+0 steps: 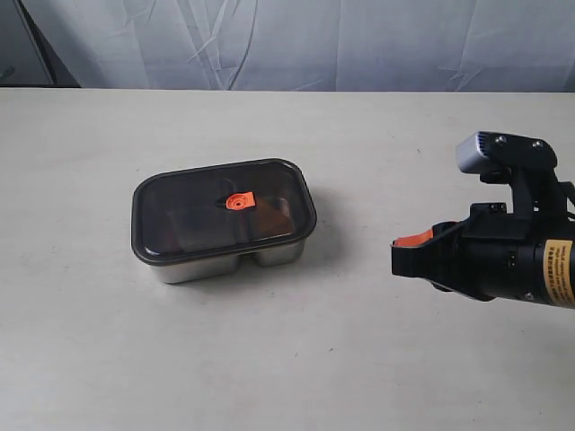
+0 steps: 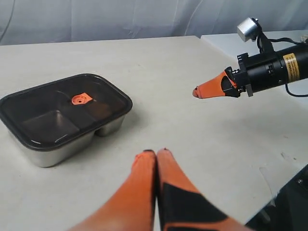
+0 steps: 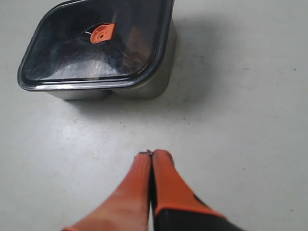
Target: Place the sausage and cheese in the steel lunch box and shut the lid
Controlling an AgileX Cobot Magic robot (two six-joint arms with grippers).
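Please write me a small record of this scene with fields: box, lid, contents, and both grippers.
box: steel lunch box on the table, two compartments
cover: lid set on the box, orange valve tab on top
contents: dim through the lid, cannot tell
left: left gripper shut, empty, apart from box
right: right gripper shut, empty, apart from box

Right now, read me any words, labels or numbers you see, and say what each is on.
Yellow sticker on the black right arm: dark print, too small and blurred to read.
Small orange valve tab on the dark translucent lid: no legible marking.
Nothing else bears text.
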